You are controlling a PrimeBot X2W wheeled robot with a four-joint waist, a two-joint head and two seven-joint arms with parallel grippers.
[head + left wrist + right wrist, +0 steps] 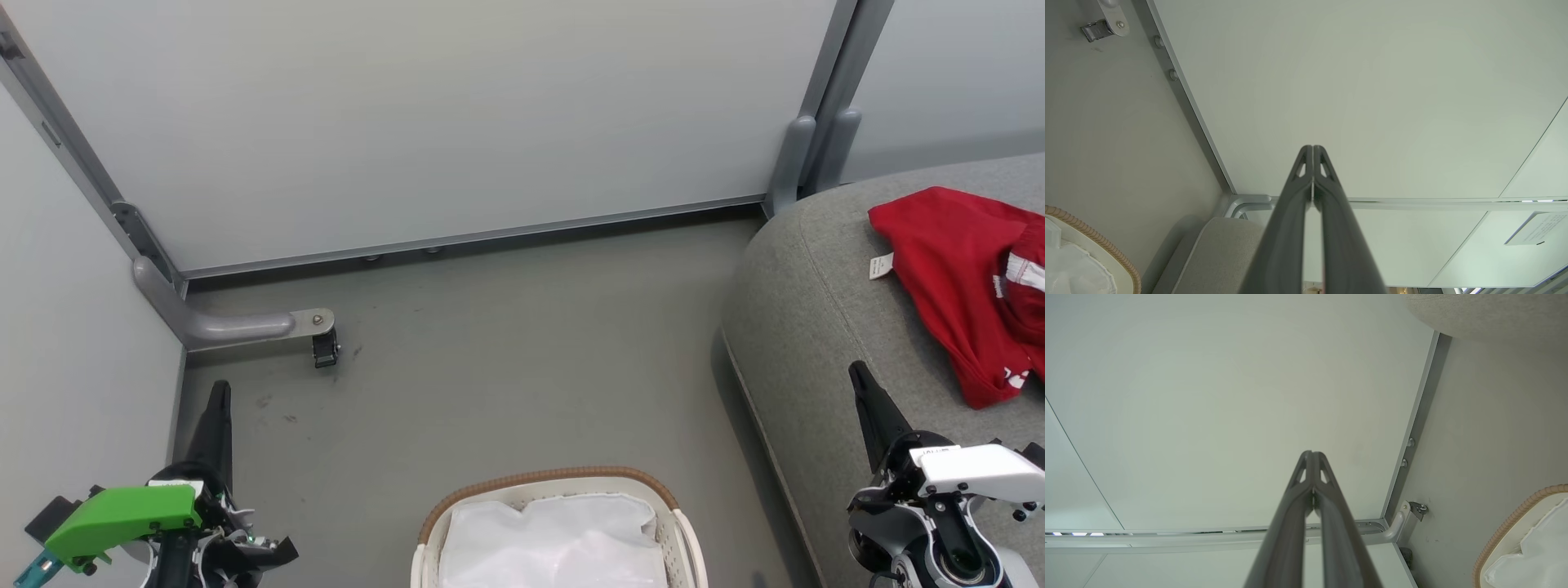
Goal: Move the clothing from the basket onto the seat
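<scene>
The red clothing (pixel 963 286) lies crumpled on the grey seat (pixel 824 327) at the right, its white tag toward the left. Low in the middle of the head view stands the basket (pixel 555 482), brown-rimmed, holding just its white liner (pixel 555 539). My left gripper (pixel 219 392) is shut and empty at the lower left, beside the basket. At the lower right, over the seat's front edge and short of the clothing, my right gripper (pixel 857 374) is shut and empty too. Each wrist view shows closed fingertips, the left gripper (pixel 1312 149) and the right gripper (pixel 1311 454), pointing at the wall.
Pale partition walls (pixel 424 114) close off the back and left. A grey metal foot with a small caster (pixel 325 349) juts onto the floor at the left corner. Grey floor (pixel 522 343) stretches between the basket, the wall and the seat.
</scene>
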